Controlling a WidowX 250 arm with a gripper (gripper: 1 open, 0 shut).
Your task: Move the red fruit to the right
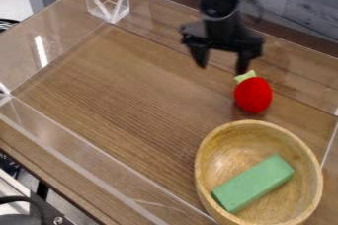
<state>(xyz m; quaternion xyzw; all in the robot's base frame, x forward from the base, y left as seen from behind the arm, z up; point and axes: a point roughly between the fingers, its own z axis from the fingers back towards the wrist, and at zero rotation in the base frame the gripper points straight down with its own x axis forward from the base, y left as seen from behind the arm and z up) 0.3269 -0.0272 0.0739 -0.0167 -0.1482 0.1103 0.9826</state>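
Note:
The red fruit [254, 93] is small and round with a green stem tip, and it rests on the wooden table near the right side. My gripper [224, 59] hangs pointing down just up and left of it, a short gap away. Its black fingers [204, 55] are spread open with nothing between them.
A wooden bowl [215, 159] at the front right holds a green rectangular block [254, 184]. Clear acrylic walls [53, 34] fence the tabletop on all sides, with a folded clear piece [109, 6] at the back left.

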